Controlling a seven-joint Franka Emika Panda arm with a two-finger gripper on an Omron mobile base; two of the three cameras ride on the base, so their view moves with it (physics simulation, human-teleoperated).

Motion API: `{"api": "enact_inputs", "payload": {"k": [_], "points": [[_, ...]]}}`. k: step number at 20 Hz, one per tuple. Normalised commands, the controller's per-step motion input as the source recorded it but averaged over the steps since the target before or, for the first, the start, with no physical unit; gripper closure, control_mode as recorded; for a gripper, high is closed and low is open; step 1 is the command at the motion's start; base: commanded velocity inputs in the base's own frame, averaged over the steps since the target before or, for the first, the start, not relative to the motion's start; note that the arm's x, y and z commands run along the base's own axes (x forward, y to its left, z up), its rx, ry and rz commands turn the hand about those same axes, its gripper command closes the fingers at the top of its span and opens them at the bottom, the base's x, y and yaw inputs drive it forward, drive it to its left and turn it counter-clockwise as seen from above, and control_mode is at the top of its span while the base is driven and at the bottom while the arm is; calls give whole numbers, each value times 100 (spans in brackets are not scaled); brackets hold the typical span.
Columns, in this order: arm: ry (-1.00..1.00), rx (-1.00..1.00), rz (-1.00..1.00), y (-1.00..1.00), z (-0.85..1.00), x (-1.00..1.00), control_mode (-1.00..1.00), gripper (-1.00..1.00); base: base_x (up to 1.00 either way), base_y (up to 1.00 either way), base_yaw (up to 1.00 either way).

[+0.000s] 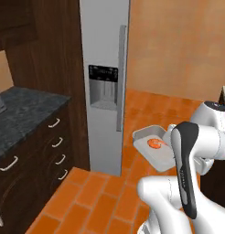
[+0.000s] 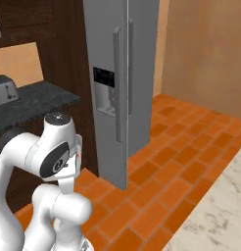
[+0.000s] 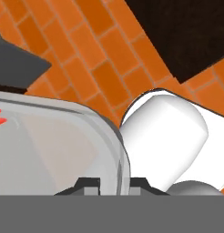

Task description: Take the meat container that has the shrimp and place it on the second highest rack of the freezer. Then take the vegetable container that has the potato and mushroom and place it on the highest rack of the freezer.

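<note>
While the meat container (image 1: 153, 147) hangs in the air above the orange brick floor (image 1: 96, 201), level with the arm's elbow and just right of the freezer (image 1: 105, 68), the first half of the task looks to be in hand: carrying the shrimp tray to its shelf. In the left base view the shrimp (image 1: 154, 143) lies as a small orange curl in the middle of the pale tray, and the tray's far end is hidden behind the white arm. From the hand view the tool (image 3: 113, 184) is nearly closed, its two dark tips pinching the clear rim of the container (image 3: 116, 150) between them, so I judge it has a firm hold on the wall of the tray.

The grey dispenser door of the freezer appears partly open in both base views, with the long vertical handle (image 2: 117, 83) and the black dispenser panel (image 1: 104, 74) facing the robot; no white interior or rack can be seen. That is the snag for what comes next. Getting the tray onto the second highest rack calls for an open door and a clear reach inside, with the tray kept level so the shrimp does not slide out. The dark bench (image 1: 23, 112) sits off to the left, well apart from the tray.
</note>
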Motion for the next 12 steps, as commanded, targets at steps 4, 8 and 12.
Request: {"api": "enact_inputs", "payload": {"k": [4, 8, 12], "points": [[0, 0, 0, 0, 0, 0, 100, 100, 47, -23, -56], [0, 0, 0, 0, 0, 0, 100, 100, 56, -8, -53], [0, 0, 0, 0, 0, 0, 100, 100, 63, 0, -35]]}}
